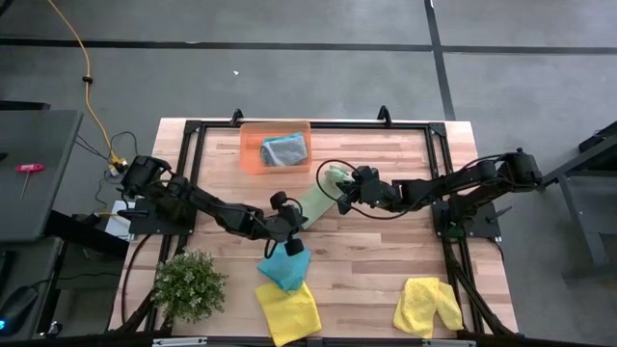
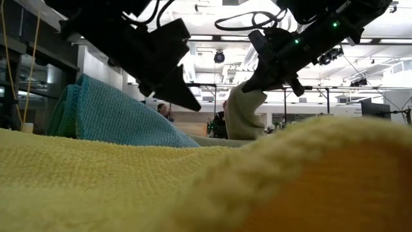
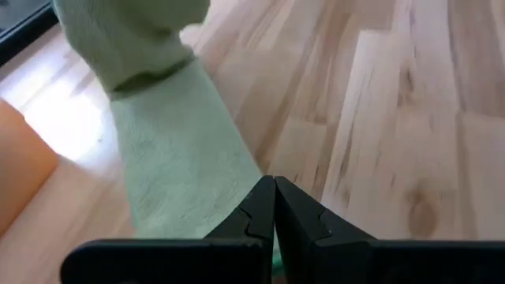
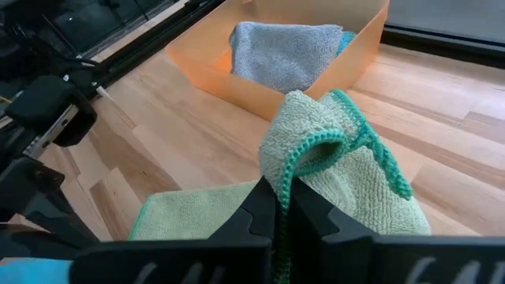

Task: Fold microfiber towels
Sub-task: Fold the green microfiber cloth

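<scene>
A light green towel (image 1: pixel 316 200) lies as a narrow strip at the table's middle, between my two grippers. My right gripper (image 1: pixel 345 193) is shut on its far end, which is raised and bunched (image 4: pixel 339 158). My left gripper (image 1: pixel 297 222) is shut at its near end (image 3: pixel 181 158). A teal towel (image 1: pixel 282 266) lies heaped just near of the left gripper. Two yellow towels (image 1: pixel 289 310) (image 1: pixel 427 305) rest flat at the near edge. A grey towel (image 1: pixel 285 148) sits in the orange tray (image 1: pixel 253 154). My left gripper comes slanting down at the light green towel's near end; a sliver of green (image 3: pixel 275 257) shows between its shut fingers, and the cloth runs away beside one finger (image 3: pixel 248 217). Edge or fold, I cannot tell. My right gripper pinches the towel's far end by its dark green hemmed edge (image 4: pixel 293 170), which runs down between the two fingers. The fingers slant down from the table's right. The cloth is folded over and bunched above them, held off the table, while the rest (image 4: pixel 189 209) lies flat on the wood.
The orange tray stands at the far edge, just behind the green towel. A bushy green plant (image 1: pixel 189 285) stands at the near left corner. Bare wood (image 1: pixel 386 255) lies between the grippers and the right yellow towel.
</scene>
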